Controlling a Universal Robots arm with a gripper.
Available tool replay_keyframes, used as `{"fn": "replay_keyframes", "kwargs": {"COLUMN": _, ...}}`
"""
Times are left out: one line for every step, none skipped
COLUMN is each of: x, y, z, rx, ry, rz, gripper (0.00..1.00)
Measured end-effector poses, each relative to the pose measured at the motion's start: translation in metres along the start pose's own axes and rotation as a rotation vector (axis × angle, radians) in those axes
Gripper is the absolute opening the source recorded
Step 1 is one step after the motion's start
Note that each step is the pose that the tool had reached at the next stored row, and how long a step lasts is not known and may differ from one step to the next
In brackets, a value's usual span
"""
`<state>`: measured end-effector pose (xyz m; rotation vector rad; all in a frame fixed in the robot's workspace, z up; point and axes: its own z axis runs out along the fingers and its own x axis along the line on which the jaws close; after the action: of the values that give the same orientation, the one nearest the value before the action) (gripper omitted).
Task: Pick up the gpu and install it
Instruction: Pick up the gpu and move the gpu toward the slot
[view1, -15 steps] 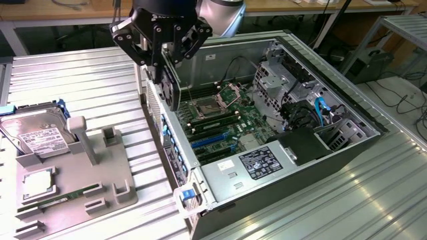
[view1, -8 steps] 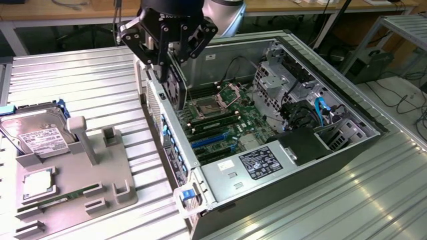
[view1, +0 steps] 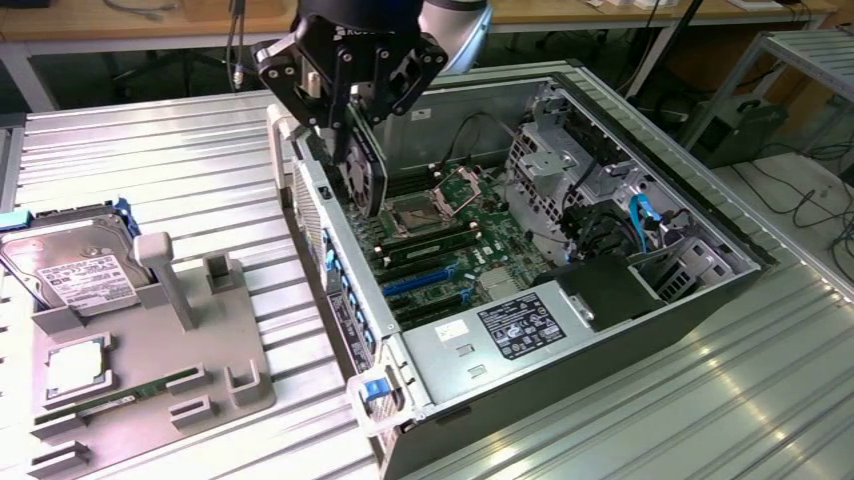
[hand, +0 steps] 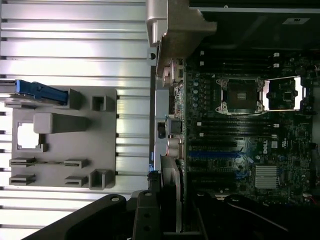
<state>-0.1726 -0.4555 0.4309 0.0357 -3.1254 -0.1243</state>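
surface: a ribbed aluminium table (view1: 160, 150), with workbenches and loose floor cables behind it. an open computer case (view1: 694, 300) lies on its side on the table. just beside the case sits a grey fixture tray (view1: 240, 390).

exterior view: the tray carries a hard drive (view1: 74, 265) at its end far from the case, and a memory stick (view1: 127, 395) standing on edge. wrist view: a straight look onto the motherboard (hand: 240, 150) inside the case – open cpu socket (hand: 240, 95), blue slot (hand: 212, 154).

the gripper (view1: 354, 120) hangs over the case. its jaws pinch the gpu (view1: 363, 170) by its upper edge. the card stands on edge below the jaws, just inside the case wall facing the tray. whether it touches the motherboard cannot be told.
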Motion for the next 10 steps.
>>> {"fn": "replay_keyframes", "kwargs": {"x": -0.0011, "y": 0.0, "z": 0.0, "rx": -0.0001, "ry": 0.0, "rz": 0.0, "gripper": 0.28}}
{"fn": "replay_keyframes", "kwargs": {"x": -0.002, "y": 0.0, "z": 0.0, "rx": -0.0001, "ry": 0.0, "rz": 0.0, "gripper": 0.28}}
{"fn": "replay_keyframes", "kwargs": {"x": -0.0026, "y": -0.0001, "z": 0.0, "rx": -0.0001, "ry": 0.0, "rz": 0.0, "gripper": 0.28}}
{"fn": "replay_keyframes", "kwargs": {"x": -0.0035, "y": -0.0001, "z": 0.0, "rx": -0.0001, "ry": -0.0001, "rz": 0.0, "gripper": 0.28}}
{"fn": "replay_keyframes", "kwargs": {"x": -0.0043, "y": -0.0001, "z": 0.0, "rx": 0.0, "ry": 0.0, "rz": 0.0, "gripper": 0.28}}
{"fn": "replay_keyframes", "kwargs": {"x": -0.0051, "y": -0.0001, "z": -0.0001, "rx": 0.0, "ry": 0.0, "rz": 0.0, "gripper": 0.28}}
{"fn": "replay_keyframes", "kwargs": {"x": -0.006, "y": -0.0001, "z": 0.0, "rx": -0.0001, "ry": 0.0, "rz": 0.0, "gripper": 0.28}}
{"fn": "replay_keyframes", "kwargs": {"x": -0.0067, "y": -0.0001, "z": 0.0, "rx": -0.0001, "ry": -0.0001, "rz": 0.0, "gripper": 0.28}}
{"fn": "replay_keyframes", "kwargs": {"x": -0.0078, "y": -0.0002, "z": 0.0, "rx": -0.0001, "ry": 0.0, "rz": 0.0, "gripper": 0.28}}
{"fn": "replay_keyframes", "kwargs": {"x": -0.0087, "y": -0.0002, "z": -0.0001, "rx": -0.0001, "ry": 0.0, "rz": 0.0, "gripper": 0.28}}
